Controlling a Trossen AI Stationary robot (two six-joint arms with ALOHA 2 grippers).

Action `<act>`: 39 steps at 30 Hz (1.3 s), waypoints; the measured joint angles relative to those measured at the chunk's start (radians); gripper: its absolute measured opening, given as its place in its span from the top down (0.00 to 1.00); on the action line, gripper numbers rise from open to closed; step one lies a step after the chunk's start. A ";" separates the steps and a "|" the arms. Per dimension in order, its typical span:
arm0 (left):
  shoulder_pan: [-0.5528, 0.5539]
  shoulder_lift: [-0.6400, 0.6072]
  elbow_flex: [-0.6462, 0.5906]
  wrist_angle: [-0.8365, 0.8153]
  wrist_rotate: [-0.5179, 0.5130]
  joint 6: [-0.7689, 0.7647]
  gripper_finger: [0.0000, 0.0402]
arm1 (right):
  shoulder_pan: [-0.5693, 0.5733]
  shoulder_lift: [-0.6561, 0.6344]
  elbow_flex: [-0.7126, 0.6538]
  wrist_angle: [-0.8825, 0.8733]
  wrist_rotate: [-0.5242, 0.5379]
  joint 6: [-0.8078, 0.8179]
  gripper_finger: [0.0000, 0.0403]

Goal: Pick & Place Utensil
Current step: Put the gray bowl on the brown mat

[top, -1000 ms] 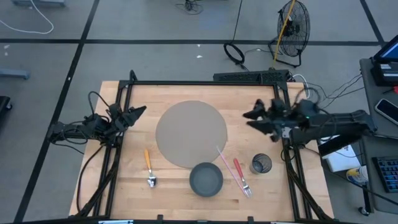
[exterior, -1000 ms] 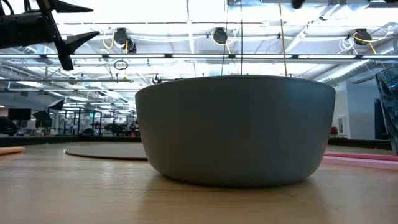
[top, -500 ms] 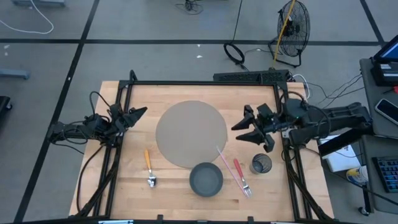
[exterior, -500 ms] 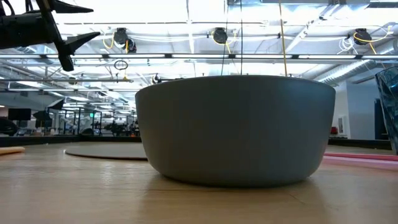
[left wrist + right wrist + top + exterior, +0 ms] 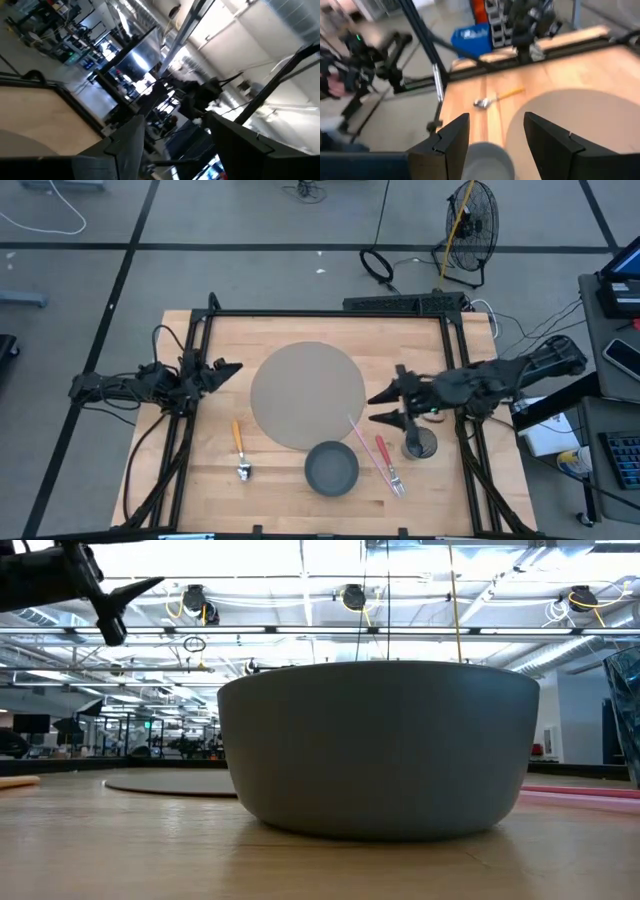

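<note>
Nearest, at the lower middle of the high view, the grey bowl [image 5: 331, 467] sits on the worktop [image 5: 300, 330]. Just right of it lies the pink fork [image 5: 388, 464], left of it the orange-handled spoon [image 5: 240, 448], both untouched. Above the fork, right of centre, the right pincer [image 5: 380, 406] hangs released and empty beside the mesh cup [image 5: 420, 444]. This looks like the approach; next it must drop and line up over a handle. At the left edge the left pincer [image 5: 232, 368] waits, released.

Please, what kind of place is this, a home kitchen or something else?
Probably a robotics lab or workshop, not a home. A wooden table stands inside a black metal frame, on a tiled floor with loose cables and a floor fan; the low view shows industrial ceiling pipes.
</note>
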 joint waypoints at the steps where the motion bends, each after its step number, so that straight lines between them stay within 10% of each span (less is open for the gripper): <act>1: 0.000 0.022 0.007 0.001 -0.006 0.017 0.43 | 0.000 0.028 0.014 -0.014 -0.021 0.001 0.55; 16: 0.000 0.142 0.021 0.038 -0.165 0.047 0.43 | -0.050 0.261 0.301 -0.152 -0.053 -0.113 0.55; 30: 0.000 0.142 0.021 0.030 -0.075 0.026 0.43 | -0.140 0.576 0.590 -0.128 -0.409 -0.198 0.55; 39: 0.000 0.142 0.021 0.028 0.013 0.010 0.43 | -0.135 0.586 0.575 -0.384 -0.288 -0.158 0.55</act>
